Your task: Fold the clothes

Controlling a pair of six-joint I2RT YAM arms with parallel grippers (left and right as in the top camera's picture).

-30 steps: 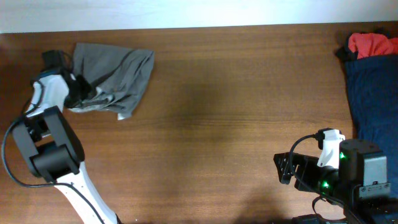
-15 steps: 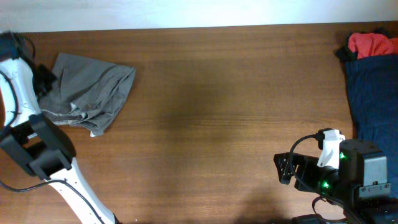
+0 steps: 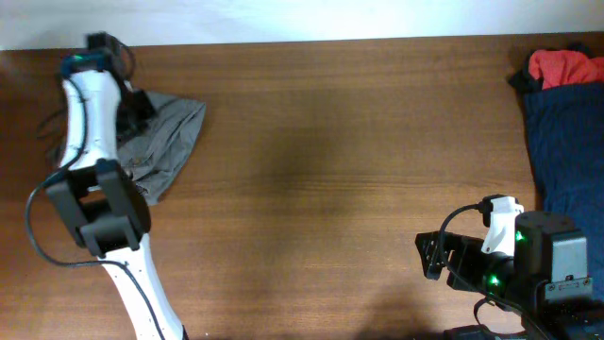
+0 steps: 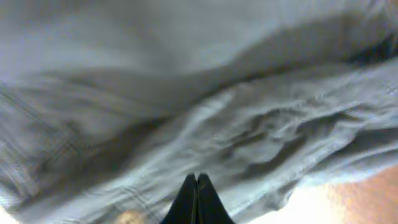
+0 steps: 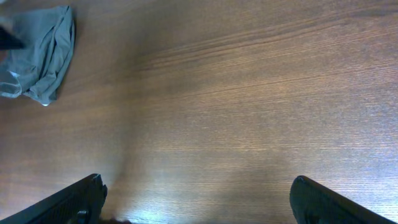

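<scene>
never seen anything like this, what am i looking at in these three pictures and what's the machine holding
Two robot arms stand at a wooden table. The wide picture is from a camera overhead; the other two are from cameras on the wrists. The left end effector is shut, raised a little above a crumpled grey garment; whether it pinches cloth is unclear. The right end effector is open over bare wood, holding nothing. A navy garment and a red garment lie at the table's right edge.
</scene>
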